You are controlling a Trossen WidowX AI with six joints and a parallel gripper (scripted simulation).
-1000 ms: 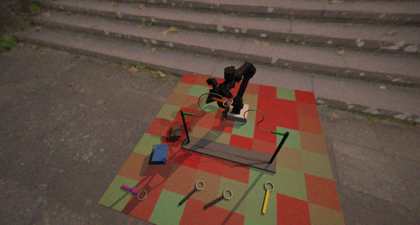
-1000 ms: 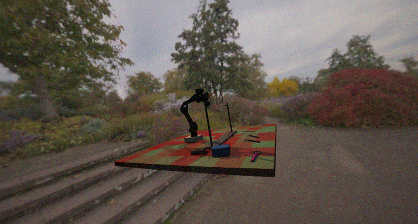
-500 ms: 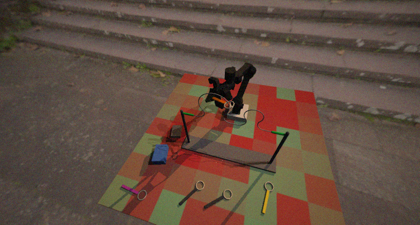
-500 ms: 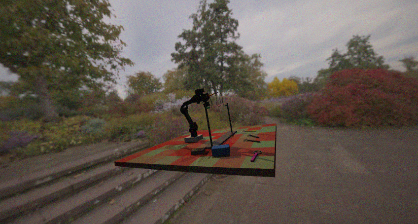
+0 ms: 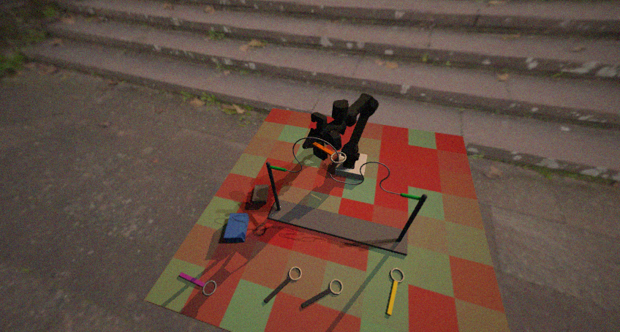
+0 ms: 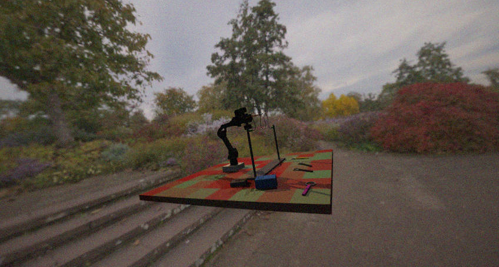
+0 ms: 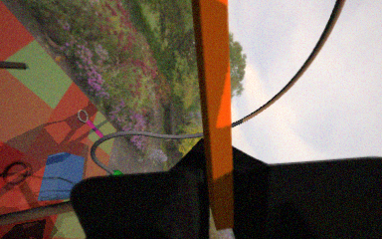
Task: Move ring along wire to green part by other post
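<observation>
An orange handle (image 5: pixel 322 148) (image 7: pixel 217 90) points back from its pale ring (image 5: pixel 338 162) toward the arm. My gripper (image 5: pixel 314 144) (image 7: pixel 209 143) is shut on the handle near its end. In the top view the ring overlaps the grey wire (image 5: pixel 381 162) (image 7: pixel 153 134) between the tall left arch and the middle dip. Ring-to-wire contact cannot be told; the ring is outside the wrist view. The wire appears to pass behind the handle in the wrist view. Green parts sit at the left post (image 5: pixel 273 187) and right post (image 5: pixel 411 219), with the ring away from both.
A blue block (image 5: pixel 236 227) (image 6: pixel 266 182) and a dark block (image 5: pixel 259 194) lie left of the left post. In front of the grey base (image 5: pixel 339 227) lie a magenta-handled ring, two dark-handled rings and a yellow-handled ring. The wire's left arch stands close to the gripper.
</observation>
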